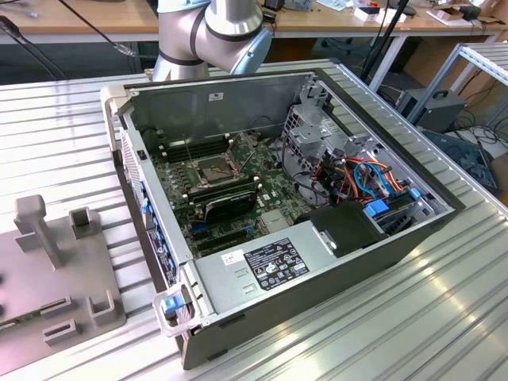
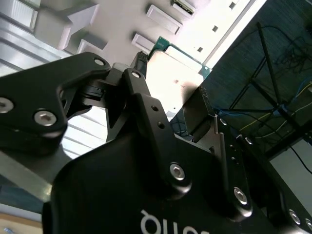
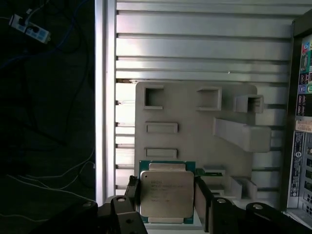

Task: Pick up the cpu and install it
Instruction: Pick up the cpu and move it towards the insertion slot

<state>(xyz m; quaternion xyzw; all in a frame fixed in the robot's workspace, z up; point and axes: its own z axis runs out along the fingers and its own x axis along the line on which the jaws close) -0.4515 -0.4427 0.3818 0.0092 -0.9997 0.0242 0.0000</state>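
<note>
— What sort of place is this?

— A robotics lab or workshop. A robot arm [image 1: 213, 32] stands at a ribbed aluminium table [image 1: 413, 317]. An opened desktop computer case [image 1: 214, 111] lies on the table with its green motherboard [image 1: 270, 178] bare.

— Anything else that shows it?

— A grey fixture plate [image 1: 48, 270] with moulded holders sits beside the case. Behind, wooden workbenches [image 1: 79, 24] carry small gear. A metal rack [image 1: 486, 59] stands at the exterior view's right, with loose cables [image 1: 472, 127] trailing on the floor below.
</note>
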